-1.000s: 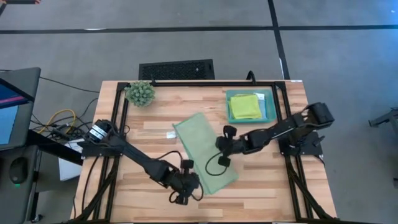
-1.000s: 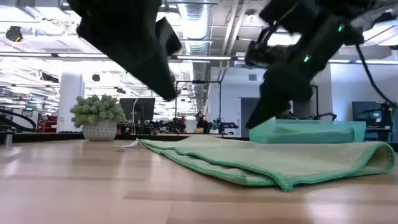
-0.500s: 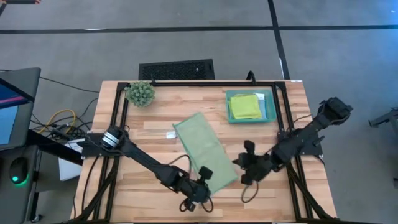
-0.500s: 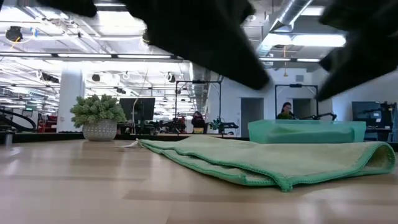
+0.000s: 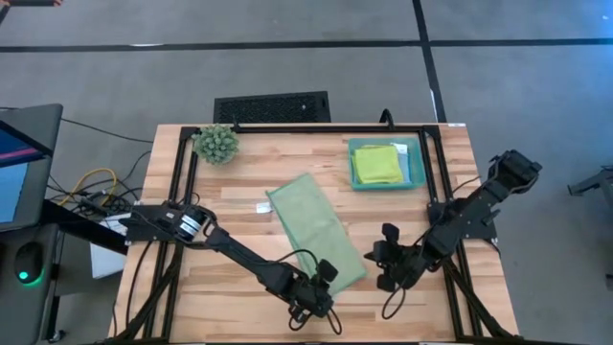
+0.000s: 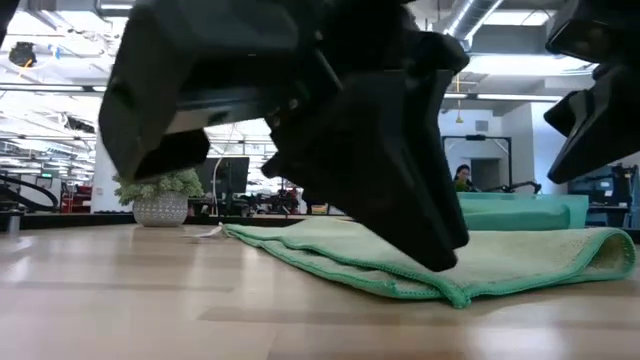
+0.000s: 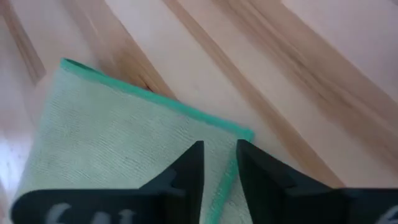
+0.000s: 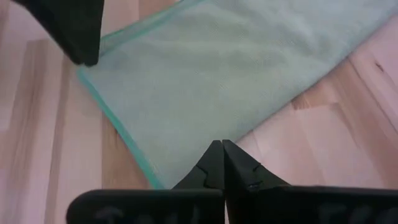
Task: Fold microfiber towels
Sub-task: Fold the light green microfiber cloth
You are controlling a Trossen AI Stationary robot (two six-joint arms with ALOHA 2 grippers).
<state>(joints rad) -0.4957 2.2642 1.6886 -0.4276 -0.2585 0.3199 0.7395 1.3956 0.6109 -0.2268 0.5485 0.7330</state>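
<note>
Bare table left and near — passage free; folded green towel centre, tray far right, plant far left obstruct.

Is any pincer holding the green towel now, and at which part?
Neither holds it. The left pincer hangs slightly open over the folded green towel's near corner; the right pincer is shut, empty.

A light wooden slatted table with a black frame carries a folded pale sage green microfiber towel, a rigid teal plastic tray and a small spiky green potted plant.
</note>
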